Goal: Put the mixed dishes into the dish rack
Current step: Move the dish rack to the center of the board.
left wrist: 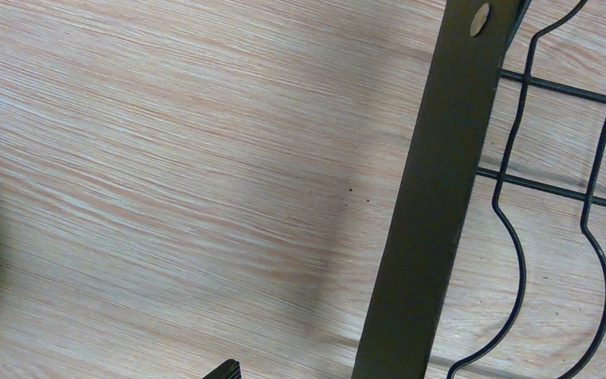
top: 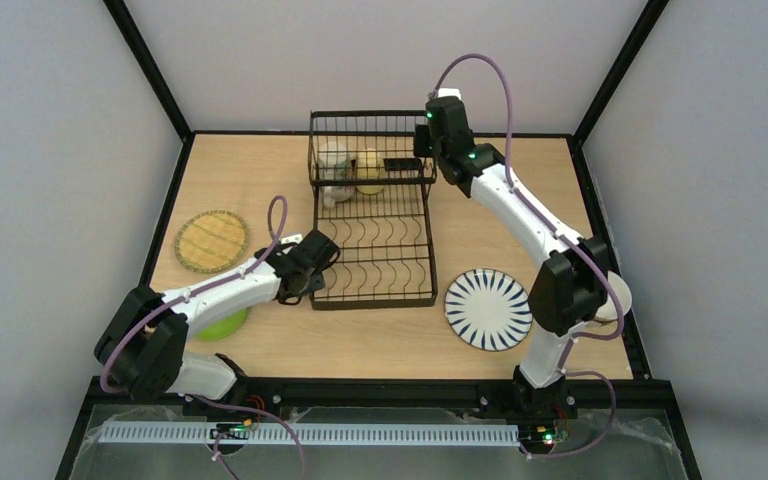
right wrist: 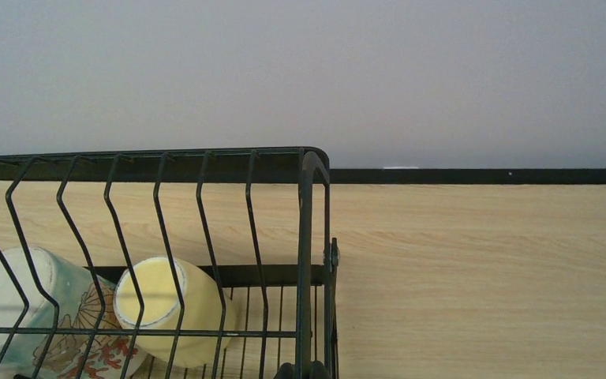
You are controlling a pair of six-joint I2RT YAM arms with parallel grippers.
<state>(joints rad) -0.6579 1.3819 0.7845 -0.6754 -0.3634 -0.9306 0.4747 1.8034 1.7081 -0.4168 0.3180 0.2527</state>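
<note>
Though close, dish rack point(top: 372, 304) (beside left gripper point(top: 322, 262)).

dish rack point(top: 376, 258) dividers open above, mugs point(top: 369, 172) crowding basket end

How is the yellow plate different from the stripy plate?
The yellow woven-look plate has a criss-cross weave; the white striped plate has dark fanning stripes. The yellow one lies left of the dish rack, the striped one right. Both are round, lying flat on the table.
</note>
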